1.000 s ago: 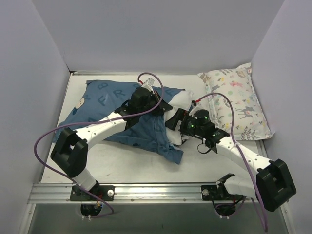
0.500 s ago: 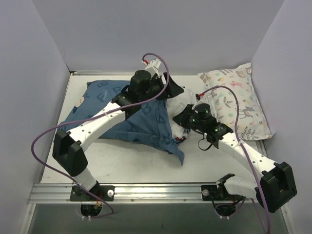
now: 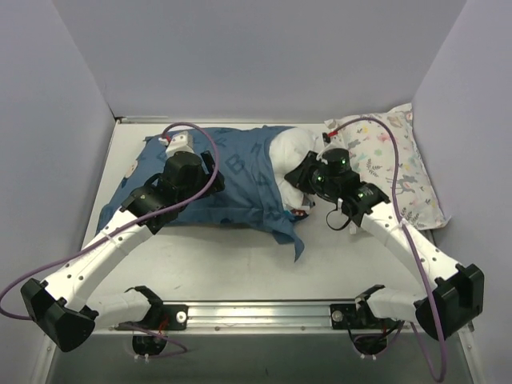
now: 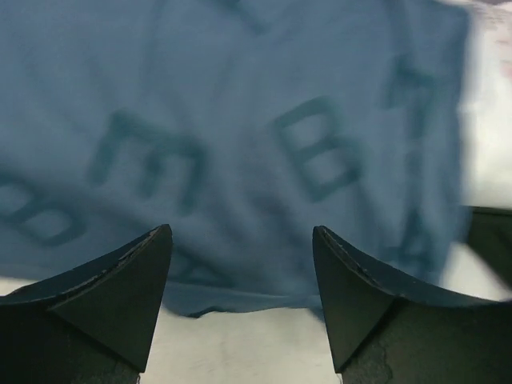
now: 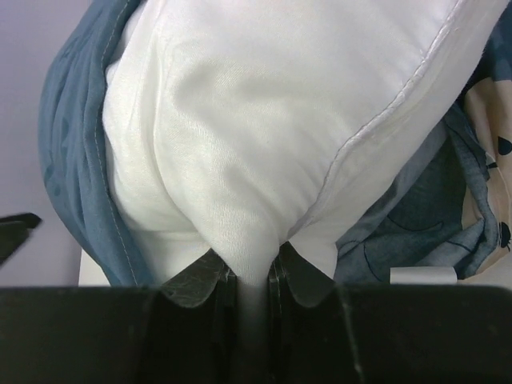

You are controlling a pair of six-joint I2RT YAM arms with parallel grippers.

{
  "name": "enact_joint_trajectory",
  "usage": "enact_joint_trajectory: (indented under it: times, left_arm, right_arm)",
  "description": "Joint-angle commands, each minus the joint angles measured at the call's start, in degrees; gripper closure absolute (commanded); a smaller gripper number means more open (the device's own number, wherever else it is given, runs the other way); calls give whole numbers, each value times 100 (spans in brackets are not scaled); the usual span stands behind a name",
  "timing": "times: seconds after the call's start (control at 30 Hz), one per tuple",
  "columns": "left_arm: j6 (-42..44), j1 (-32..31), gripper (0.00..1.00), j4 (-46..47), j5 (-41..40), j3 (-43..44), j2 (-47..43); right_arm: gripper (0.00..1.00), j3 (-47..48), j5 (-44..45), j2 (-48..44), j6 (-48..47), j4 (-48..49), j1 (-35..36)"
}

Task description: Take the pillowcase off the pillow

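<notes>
Right gripper (image 5: 254,276) first: its two fingers are pinched tight on a fold of the white pillow (image 5: 240,120), with the fabric squeezed to a thin ridge between the pads. The pillow bulges out of the mouth of the pillowcase (image 5: 76,160). The cover's stitched blue rim curves around the left side of the white end, and more blue, printed lining out, is bunched on the right beside a small white tag (image 5: 422,275). From above, that exposed white end sits at the right-hand end of the cover near the back wall (image 3: 256,48). The patterned pillow (image 3: 392,172) lies just beside it along the right wall, so that side is tight. The pillowcase spreads from there across the back-left part of the table (image 3: 208,264), its far-left corner close to the left wall (image 3: 48,120). One loose blue flap trails off toward the near side, below the right wrist. The left gripper (image 4: 240,264) hangs over the lettered blue cloth with its fingers wide apart and only cloth showing in the gap. Whether the tips touch the fabric I cannot tell. The cover's near hem runs just under those fingertips, with pale table showing on the near side of it. Room to move is on the near side — a broad strip of white table between the hem and the rail (image 3: 256,314).
</notes>
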Motion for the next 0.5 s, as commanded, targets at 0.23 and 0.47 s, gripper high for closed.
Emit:
enact_joint_trajectory:
  times: [0.23, 0.47]
  left_arm:
    - [-553, 1684, 25, 441, 403, -1612, -617]
    - [-456, 1896, 26, 1856, 1185, -2235, -1240]
  right_arm:
    - [100, 802, -1, 196, -140, 290, 76]
    - [100, 724, 78, 73, -237, 53, 67]
